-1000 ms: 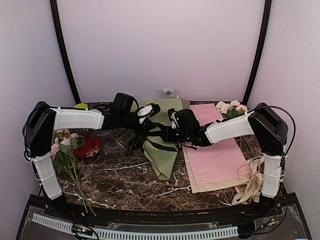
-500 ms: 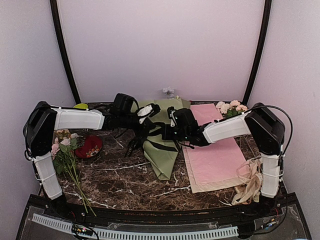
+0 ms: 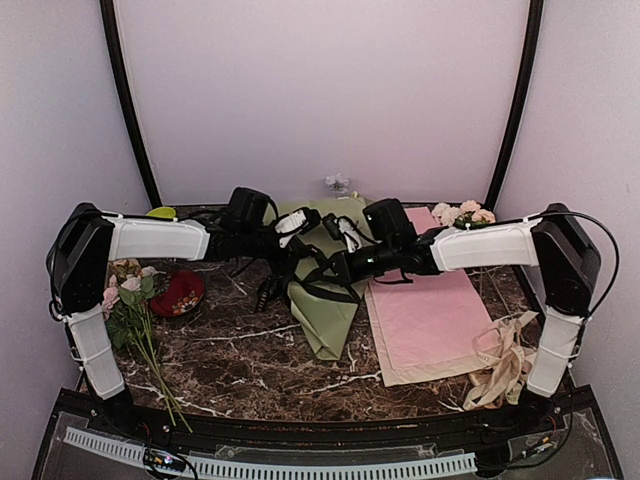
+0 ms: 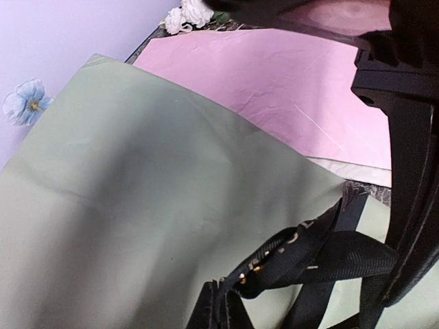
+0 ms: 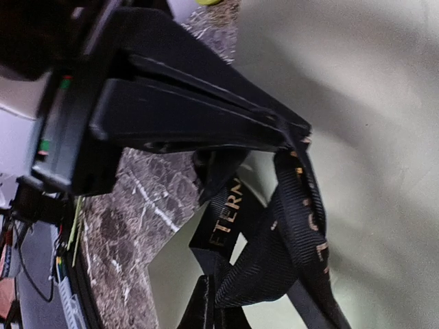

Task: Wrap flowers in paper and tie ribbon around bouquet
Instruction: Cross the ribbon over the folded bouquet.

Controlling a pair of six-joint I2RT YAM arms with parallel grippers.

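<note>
The sage-green paper (image 3: 322, 310) lies as a cone in the middle of the table, forming the bouquet. A pale blue blossom of the flowers (image 4: 26, 103) peeps out at its wide far end (image 3: 337, 183). The black ribbon (image 3: 336, 292) with pale lettering crosses the cone's waist in loops (image 5: 288, 233). My left gripper (image 4: 223, 310) is shut on a ribbon strand just above the paper (image 4: 151, 199). My right gripper (image 5: 214, 308) is shut on another ribbon strand close by. In the top view the left gripper (image 3: 302, 256) and right gripper (image 3: 338, 268) meet over the cone.
A pink sheet (image 3: 430, 310) over a tan one lies right of the cone. Pink-and-white blossoms (image 3: 128, 298) and a red bowl (image 3: 180, 292) sit at the left. A cream ribbon (image 3: 502, 365) is heaped at the front right. More pink blossoms (image 3: 462, 214) lie at the back right.
The right gripper has shut on the ribbon. Its wrist has moved back and to the right, and the forearm now lies flatter.
</note>
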